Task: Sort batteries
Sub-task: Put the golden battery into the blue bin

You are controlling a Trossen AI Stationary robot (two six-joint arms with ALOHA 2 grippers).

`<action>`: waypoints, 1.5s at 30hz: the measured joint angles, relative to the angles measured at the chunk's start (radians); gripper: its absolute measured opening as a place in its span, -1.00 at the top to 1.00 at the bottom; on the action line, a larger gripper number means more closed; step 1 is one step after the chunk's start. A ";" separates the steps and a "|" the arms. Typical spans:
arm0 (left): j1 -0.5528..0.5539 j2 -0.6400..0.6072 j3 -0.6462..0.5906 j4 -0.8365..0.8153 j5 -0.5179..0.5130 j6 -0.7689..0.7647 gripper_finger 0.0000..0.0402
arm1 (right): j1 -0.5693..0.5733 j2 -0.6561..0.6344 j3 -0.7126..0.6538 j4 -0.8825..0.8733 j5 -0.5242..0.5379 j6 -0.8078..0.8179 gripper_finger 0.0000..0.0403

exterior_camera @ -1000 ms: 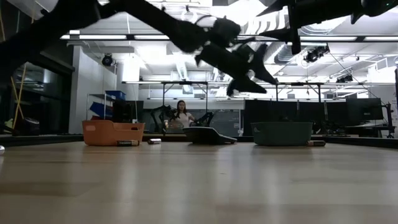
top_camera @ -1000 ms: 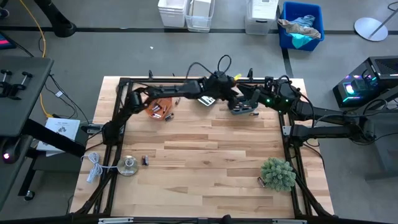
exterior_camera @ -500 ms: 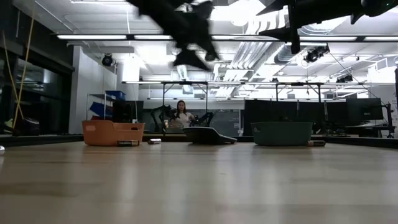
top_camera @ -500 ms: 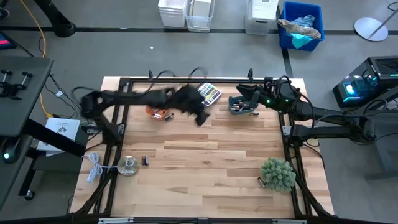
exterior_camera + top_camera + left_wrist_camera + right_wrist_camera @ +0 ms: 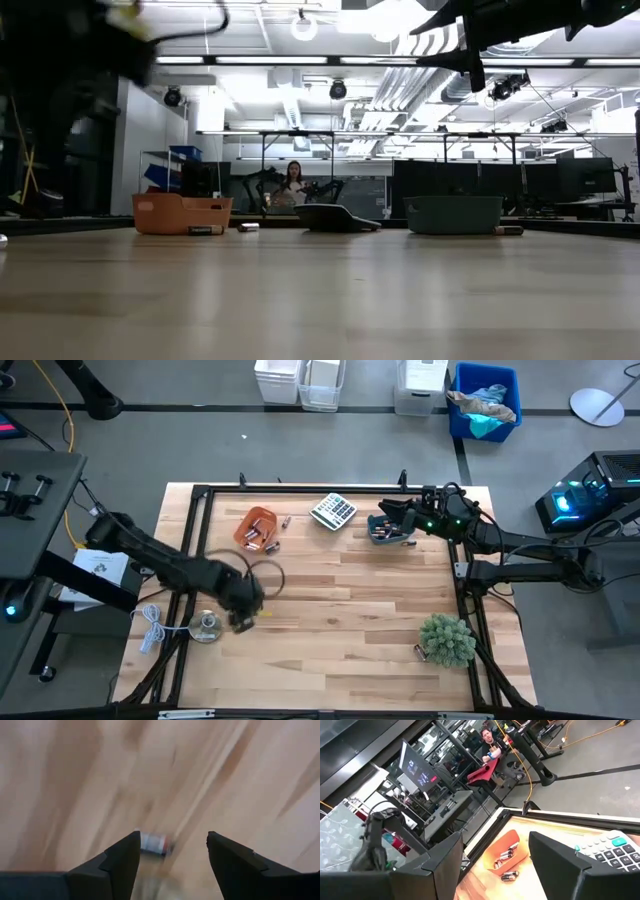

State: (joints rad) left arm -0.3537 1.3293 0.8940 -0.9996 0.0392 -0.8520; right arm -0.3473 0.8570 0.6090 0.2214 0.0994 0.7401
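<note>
My left gripper (image 5: 243, 620) is open, low over the table's near left, next to the round clear-and-metal disc (image 5: 207, 626). In the left wrist view a small silvery battery (image 5: 152, 843) lies on the wood between the open fingers (image 5: 172, 837), blurred, close to one finger. My right gripper (image 5: 392, 520) is open and empty over the teal bowl (image 5: 388, 532), which holds batteries. The orange bowl (image 5: 258, 527) at the far left also holds batteries (image 5: 506, 855); loose ones (image 5: 284, 520) lie beside it.
A grey calculator (image 5: 333, 510) lies at the far middle between the bowls. A green plant (image 5: 447, 640) stands at the near right. A white cable (image 5: 150, 628) lies at the near left edge. Bare wood fills the table's middle. A person (image 5: 293, 183) sits far behind.
My left gripper has swung fast from above the teal bowl at the far side, across the table toward the near left, and come down by the disc over the loose battery. The right arm has kept still.
</note>
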 joint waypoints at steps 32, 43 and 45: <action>-0.031 0.246 -0.064 -0.104 0.105 0.228 1.00 | 0.000 0.000 0.000 -0.019 0.006 0.046 -0.10; -0.027 0.273 -0.064 -0.079 0.160 0.230 1.00 | 0.000 0.000 0.000 -0.044 0.006 0.045 -0.10; -0.027 0.292 -0.064 -0.079 0.163 0.228 1.00 | 0.000 0.000 0.000 -0.048 0.006 0.046 -0.10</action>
State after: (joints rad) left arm -0.3809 1.6218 0.8295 -1.0788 0.2023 -0.6239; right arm -0.3473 0.8574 0.6086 0.1739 0.1059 0.7856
